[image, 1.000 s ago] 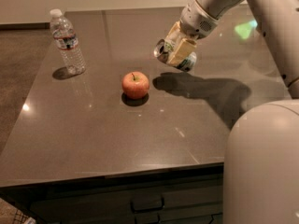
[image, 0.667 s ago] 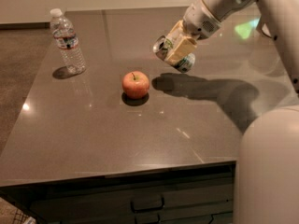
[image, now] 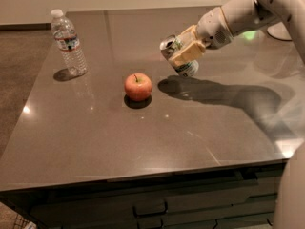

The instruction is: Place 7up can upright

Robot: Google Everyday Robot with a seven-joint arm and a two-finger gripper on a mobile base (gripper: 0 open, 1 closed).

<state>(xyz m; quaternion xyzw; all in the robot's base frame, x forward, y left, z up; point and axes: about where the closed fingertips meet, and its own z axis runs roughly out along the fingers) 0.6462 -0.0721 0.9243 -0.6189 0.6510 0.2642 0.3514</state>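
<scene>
The 7up can [image: 177, 56] is held in my gripper [image: 183, 55], above the dark table [image: 143, 137] and right of its middle. The can is tilted, its silver top pointing up and to the left. Green and white print shows at its lower end. My gripper's tan fingers [image: 187, 54] are shut around the can's body. The arm reaches in from the upper right. The can's shadow lies on the table just below it.
A red apple [image: 138, 86] sits on the table left of and below the can. A clear plastic water bottle [image: 68, 43] stands upright at the far left. The robot's white body [image: 290, 194] just shows at the lower right edge. Drawers run under the table's front edge.
The gripper and the can have stayed at about the same place above the table. The arm has shifted slightly. The apple and bottle have not moved.
</scene>
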